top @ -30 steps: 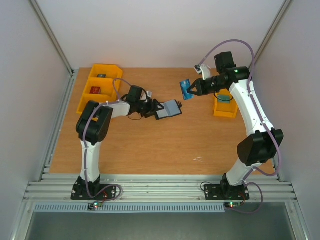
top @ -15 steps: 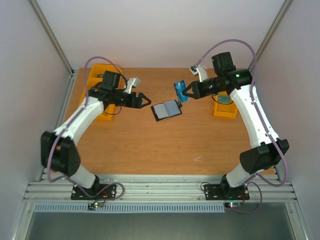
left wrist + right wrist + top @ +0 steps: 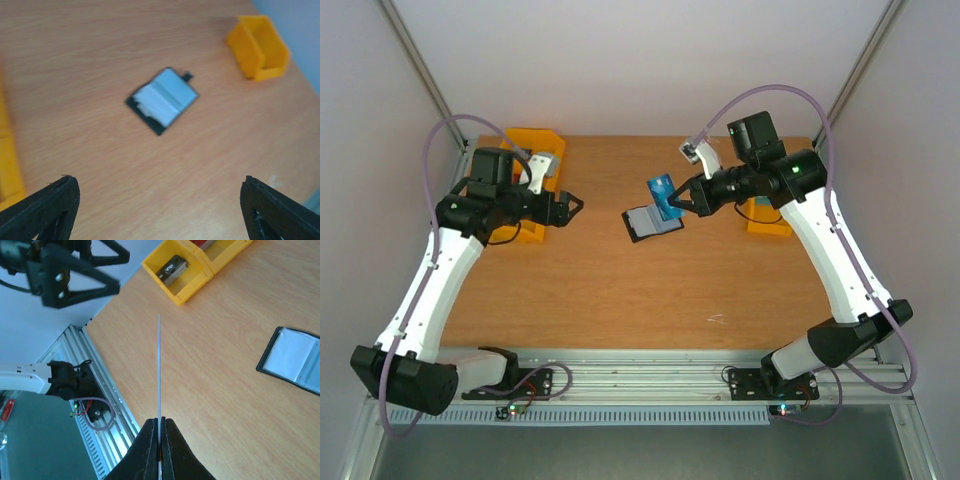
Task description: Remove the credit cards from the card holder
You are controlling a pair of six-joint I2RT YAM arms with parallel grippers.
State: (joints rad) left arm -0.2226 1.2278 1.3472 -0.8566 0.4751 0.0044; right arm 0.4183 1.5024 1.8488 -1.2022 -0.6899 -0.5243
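Step in hand, as I read it: card is out, now carry it off and set it down. R arm's job. The right gripper (image 3: 681, 200) has its jaws pinched fully together on one long edge of a thin blue plastic credit card (image 3: 661, 190). In the right wrist view the card shows edge-on as a thin line. The grip is small and on the edge only, so keep the pinch firm, move slowly w/o twisting the wrist, and lift clear of the holder before swinging away. Lower it close to the drop spot before opening; the small yellow plastic bin (image 3: 767, 219) by the R arm looks likely, but that's a guess.

The left gripper (image 3: 568, 204) has its jaws spread wide w/ nothing in them, well apart from the holder, over by the left side.

The black bifold card holder w/ blue-grey inner panels (image 3: 650, 224) lies open and flat on the orange-brown wooden table (image 3: 620, 300), mid-table, just below the held card and not touching it. Black edging, small tab on one side. One panel shows a paler patch, poss. another card; left wrist view too blurred to tell.
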